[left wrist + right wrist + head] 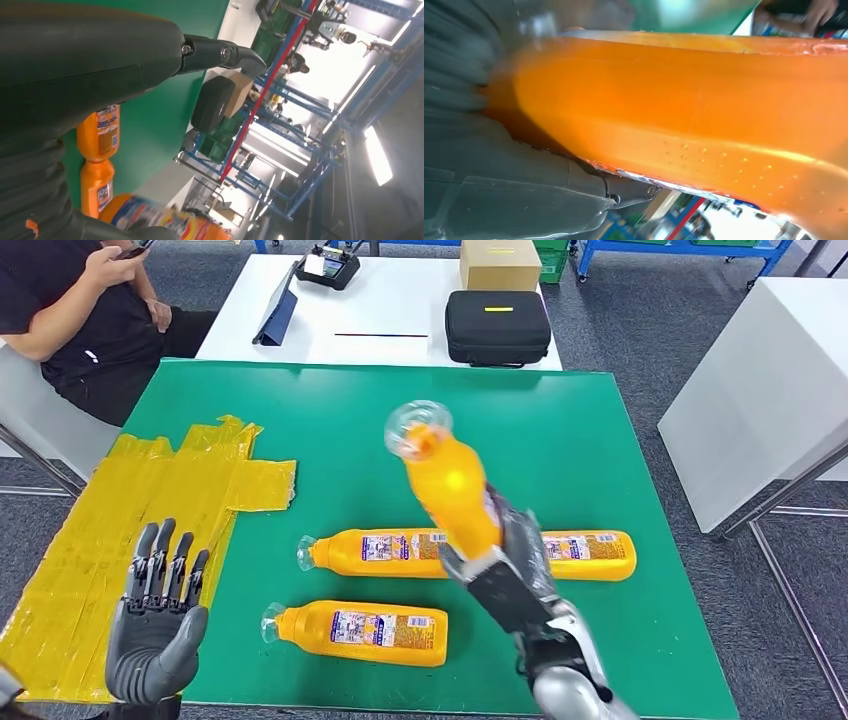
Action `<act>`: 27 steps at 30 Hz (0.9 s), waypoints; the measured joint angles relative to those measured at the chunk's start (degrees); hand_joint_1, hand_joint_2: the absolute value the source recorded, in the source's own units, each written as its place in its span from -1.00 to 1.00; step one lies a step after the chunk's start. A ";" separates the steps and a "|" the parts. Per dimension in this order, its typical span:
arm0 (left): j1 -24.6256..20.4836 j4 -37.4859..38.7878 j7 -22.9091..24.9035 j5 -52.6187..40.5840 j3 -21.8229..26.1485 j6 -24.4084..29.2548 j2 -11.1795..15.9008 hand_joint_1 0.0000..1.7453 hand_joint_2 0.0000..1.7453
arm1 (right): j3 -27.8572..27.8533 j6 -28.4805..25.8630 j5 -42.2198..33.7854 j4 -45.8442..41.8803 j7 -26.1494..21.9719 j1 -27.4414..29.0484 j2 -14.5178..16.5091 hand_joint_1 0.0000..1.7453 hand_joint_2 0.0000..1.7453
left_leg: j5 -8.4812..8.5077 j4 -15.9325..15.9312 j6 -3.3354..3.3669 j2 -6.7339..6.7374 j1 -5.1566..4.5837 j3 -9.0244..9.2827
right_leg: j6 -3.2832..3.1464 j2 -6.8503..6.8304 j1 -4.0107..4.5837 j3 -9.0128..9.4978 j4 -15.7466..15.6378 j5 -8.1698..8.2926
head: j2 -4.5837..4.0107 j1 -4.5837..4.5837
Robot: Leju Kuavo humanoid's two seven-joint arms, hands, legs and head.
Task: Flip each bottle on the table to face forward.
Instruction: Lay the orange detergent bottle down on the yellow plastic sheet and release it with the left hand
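From the head view, the right hand (505, 575) gripped an orange bottle (448, 480) lifted above the green tabletop (560, 440), three more bottles (375, 552) (360, 630) lying below it; the left hand (155, 625) hovered open, well apart. The right wrist view showed the held bottle (684, 115) against the hand.

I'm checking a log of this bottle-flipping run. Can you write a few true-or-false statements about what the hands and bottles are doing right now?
1. The right hand holds an orange bottle lifted off the green table. True.
2. The left hand grips a bottle. False: it holds nothing, fingers apart.
3. At least two bottles lie on their sides on the table, one nearest the robot. True.
4. The black case sits on the green table. False: it sits on the white table behind.
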 joint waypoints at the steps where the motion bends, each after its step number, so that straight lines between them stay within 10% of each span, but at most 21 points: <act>1: -0.32 0.15 0.05 0.08 -0.32 0.10 0.26 -1.00 1.00 | 0.81 0.03 -0.05 0.90 0.27 -1.16 0.53 1.00 1.00 | 0.00 0.00 0.00 -0.04 -0.01 -0.03 | 0.00 -0.03 -0.01 0.00 0.00 0.00 | 0.00 -0.01; 13: -3.74 1.85 2.83 -0.74 -1.62 -0.62 1.50 -1.00 1.00 | 5.09 2.87 0.45 6.94 3.86 -8.29 5.12 1.00 1.00 | 0.02 0.01 -0.01 -0.19 -0.03 -0.32 | 0.01 -0.15 -0.02 -0.24 -0.01 0.02 | 0.00 0.00; 27: -16.13 8.03 10.37 -3.97 -1.53 -2.57 -4.40 -1.00 1.00 | 9.96 7.67 8.28 15.37 6.77 -15.13 11.71 1.00 1.00 | 0.17 0.04 0.04 -0.24 -0.06 -0.41 | 0.15 -0.20 -0.05 -0.26 0.00 0.14 | 0.00 0.01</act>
